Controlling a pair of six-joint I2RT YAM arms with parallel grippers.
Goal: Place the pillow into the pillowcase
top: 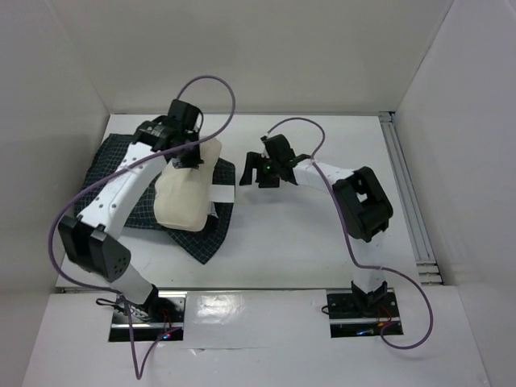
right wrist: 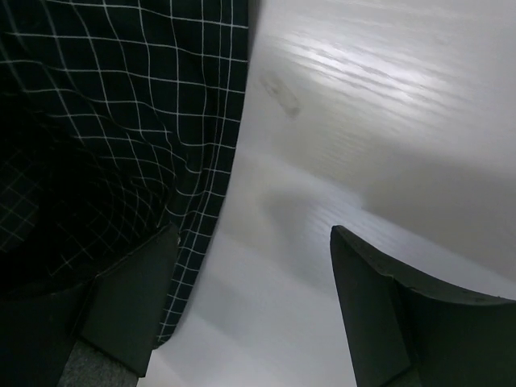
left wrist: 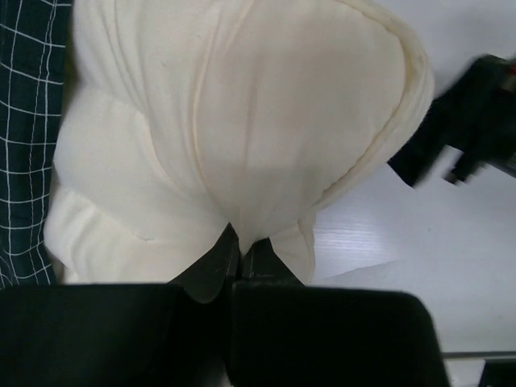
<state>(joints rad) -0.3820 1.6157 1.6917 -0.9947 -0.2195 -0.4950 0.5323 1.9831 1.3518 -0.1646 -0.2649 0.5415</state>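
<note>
The left tool (top: 187, 153) (left wrist: 240, 246) is pinched tight on a fold of cloth at the far end of the pillow (top: 185, 193) (left wrist: 242, 121), its two fingers closed together with the cream fabric bunched between them, as the left wrist view shows. The pillow lies on top of the pillowcase (top: 113, 157) (left wrist: 28, 121) (right wrist: 105, 121), outside it, on the left half of the white worktop (top: 306, 242) (right wrist: 363, 121). The dark checked cloth is spread flat beneath it, showing past the pillow's left side and at a corner near the arms' bases. A white tag (top: 221, 193) sticks out from the pillow's right side. The right tool (top: 264, 171) (right wrist: 251, 242) hangs over the worktop just beside the pillowcase's right edge, jaws spread wide and holding nothing. In its wrist view one finger sits in front of the checked hem and the other over bare worktop; whether the finger touches the cloth cannot be told. The right tool also appears as a dark blur at the right of the left wrist view, apart from the pillow.
</note>
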